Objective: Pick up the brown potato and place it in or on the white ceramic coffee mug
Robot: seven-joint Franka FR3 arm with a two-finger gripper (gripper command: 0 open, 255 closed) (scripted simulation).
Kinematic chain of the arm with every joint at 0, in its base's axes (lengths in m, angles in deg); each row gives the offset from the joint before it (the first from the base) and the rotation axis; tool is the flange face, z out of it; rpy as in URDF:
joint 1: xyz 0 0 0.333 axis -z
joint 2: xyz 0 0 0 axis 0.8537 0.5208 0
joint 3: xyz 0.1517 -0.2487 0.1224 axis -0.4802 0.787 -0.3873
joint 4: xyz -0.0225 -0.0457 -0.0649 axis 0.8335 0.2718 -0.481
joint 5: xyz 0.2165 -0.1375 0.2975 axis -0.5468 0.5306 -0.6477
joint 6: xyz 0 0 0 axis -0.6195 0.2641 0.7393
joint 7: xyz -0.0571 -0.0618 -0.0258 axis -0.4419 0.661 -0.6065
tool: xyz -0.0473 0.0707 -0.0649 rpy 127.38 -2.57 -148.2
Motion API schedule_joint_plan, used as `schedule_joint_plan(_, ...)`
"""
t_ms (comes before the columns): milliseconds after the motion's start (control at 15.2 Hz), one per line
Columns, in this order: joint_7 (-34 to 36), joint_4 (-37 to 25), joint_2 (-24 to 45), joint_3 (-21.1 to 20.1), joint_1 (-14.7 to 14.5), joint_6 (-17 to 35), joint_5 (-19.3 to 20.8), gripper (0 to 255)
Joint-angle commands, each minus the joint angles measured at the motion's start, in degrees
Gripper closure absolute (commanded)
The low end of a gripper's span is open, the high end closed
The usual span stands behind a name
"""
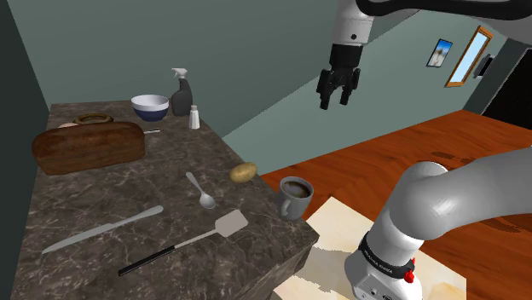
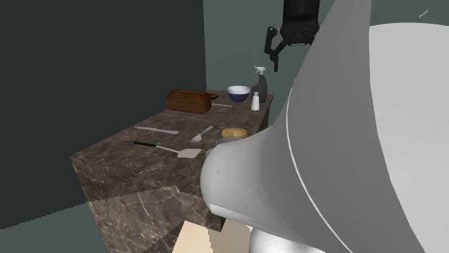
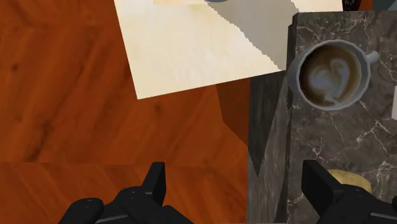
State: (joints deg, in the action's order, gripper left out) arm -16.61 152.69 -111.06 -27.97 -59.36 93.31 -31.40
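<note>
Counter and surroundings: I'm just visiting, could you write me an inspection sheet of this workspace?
Surface: dark veined counter, crowded.
Job's things: potato near the counter's edge; mug beside it, apart from it, holding coffee.
Clutter: loaf, bowl, spray bottle, shaker, spoon, knife, spatula.
Gripper: gripper open, empty, high over the counter's edge.
Cables: nothing seen.
Surroundings: wooden floor, pale mat, green wall, picture.
</note>
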Motion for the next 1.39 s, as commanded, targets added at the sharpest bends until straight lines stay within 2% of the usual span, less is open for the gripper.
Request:
schedule_joint_plan(0, 0.0, 0.0, 0.0, 0.0, 0.0, 0.0, 0.0, 0)
schedule_joint_plan(330, 17.1, 7.1, 0.1, -6.1, 2.7, 7.6, -5.9, 0)
schedule_joint_plan(660, 33.6, 11.7, 3.5, -12.5, 5.1, 16.7, -11.5, 0)
schedule_joint_plan(1056, 52.8, 13.6, 11.9, -20.2, 8.3, 29.0, -16.5, 0)
schedule_joint_plan(1320, 65.7, 12.7, 19.7, -25.2, 11.2, 37.5, -17.7, 0)
